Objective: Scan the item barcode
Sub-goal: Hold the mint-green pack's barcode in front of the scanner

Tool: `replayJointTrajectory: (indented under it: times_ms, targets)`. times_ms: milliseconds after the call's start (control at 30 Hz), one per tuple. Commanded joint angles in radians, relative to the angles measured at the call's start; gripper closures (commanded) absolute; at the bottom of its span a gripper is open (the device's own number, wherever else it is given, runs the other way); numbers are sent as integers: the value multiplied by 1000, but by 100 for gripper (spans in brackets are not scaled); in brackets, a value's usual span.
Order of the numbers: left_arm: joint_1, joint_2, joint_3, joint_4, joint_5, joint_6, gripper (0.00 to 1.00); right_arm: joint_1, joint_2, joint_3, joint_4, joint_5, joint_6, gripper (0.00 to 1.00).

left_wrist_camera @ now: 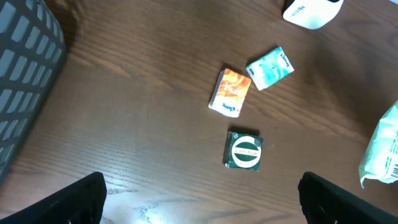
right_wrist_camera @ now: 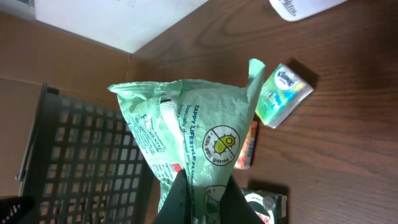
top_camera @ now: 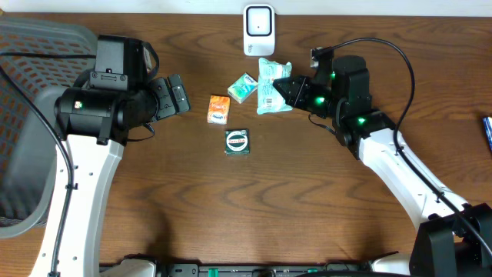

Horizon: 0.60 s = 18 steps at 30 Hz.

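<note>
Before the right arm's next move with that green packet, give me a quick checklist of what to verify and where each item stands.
1. Grip: right gripper shut on the green packet: ok.
2. Code present: barcode label shows on the packet in the left wrist view: ok.
3. Code aim: barcode label turned toward the white scanner: cannot tell.
4. Path: space between packet and scanner free of other things: ok.
5. Other arm: left gripper open and apart from the packet: ok.
</note>
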<state>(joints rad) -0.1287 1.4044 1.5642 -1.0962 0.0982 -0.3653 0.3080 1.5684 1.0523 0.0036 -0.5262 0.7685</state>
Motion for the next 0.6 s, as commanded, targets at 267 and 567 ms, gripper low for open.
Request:
replayJointTrajectory:
  times_ms: [267, 567]
  targets:
    - [4, 0, 12, -3, -6, 6, 2, 4, -13, 16, 0, -20, -25, 99]
    - [4, 0, 12, -3, -6, 6, 2, 4, -13, 16, -1, -26, -26, 99]
